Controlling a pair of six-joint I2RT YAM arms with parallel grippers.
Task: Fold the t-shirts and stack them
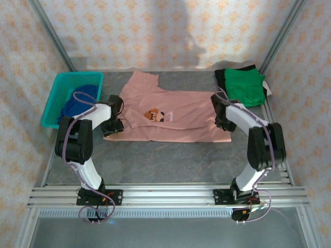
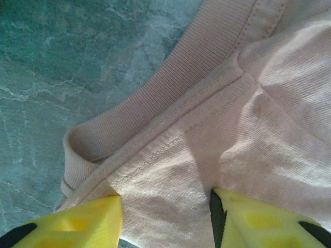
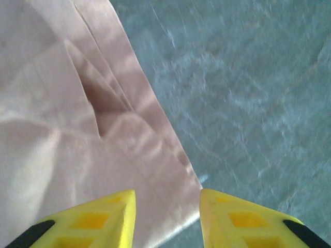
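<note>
Your pink t-shirt (image 1: 170, 116) lies partly folded on the surface (image 1: 170, 160), stretched between both tools so each can work one end. The left tool (image 2: 165, 206) straddles the collar (image 2: 155, 103), jaws moderately apart, gripping nothing. The right tool (image 3: 168, 206) stands parted over the cloth's corner. Beyond it, the folded green t-shirt (image 1: 243, 85) likely marks the stack.

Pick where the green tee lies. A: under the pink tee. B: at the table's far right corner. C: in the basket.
B: the green tee lies at the far right corner, apart from the pink tee; the basket at the far left holds a blue tee.
</note>
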